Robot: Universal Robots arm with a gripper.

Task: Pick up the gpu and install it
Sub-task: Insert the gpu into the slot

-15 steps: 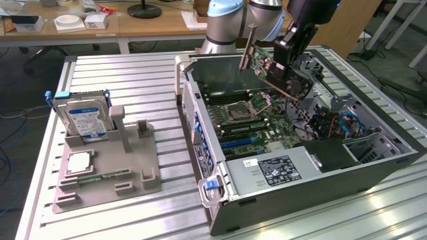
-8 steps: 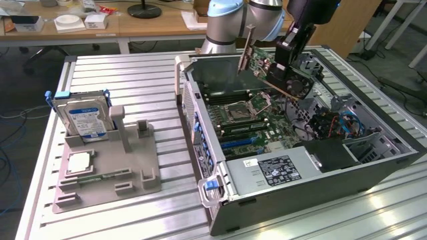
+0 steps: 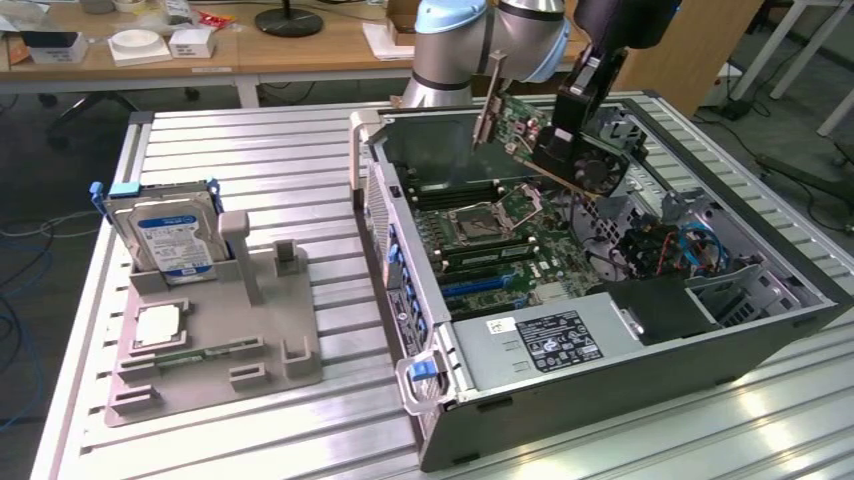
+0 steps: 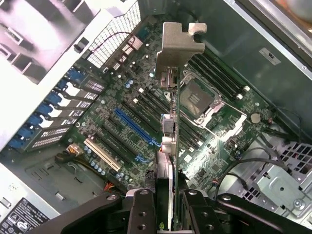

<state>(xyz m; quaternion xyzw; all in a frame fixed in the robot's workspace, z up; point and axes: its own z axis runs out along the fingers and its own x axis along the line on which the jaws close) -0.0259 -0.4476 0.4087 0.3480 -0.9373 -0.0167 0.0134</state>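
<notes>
the jaws of the black gripper (image 4: 168,197) pinch the thin green gpu card (image 4: 176,48) with silvery metal bracket, above the green motherboard (image 4: 105,124).

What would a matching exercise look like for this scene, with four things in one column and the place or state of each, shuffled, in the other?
Things:
1. gpu
2. hard drive
3. CPU chip
4. computer case

Places or states:
A. lying flat on the grey holder
B. gripped in the pincer
C. open, resting on the slatted table
D. standing upright in the grey holder

Pairs: 1-B, 2-D, 3-A, 4-C.
</notes>
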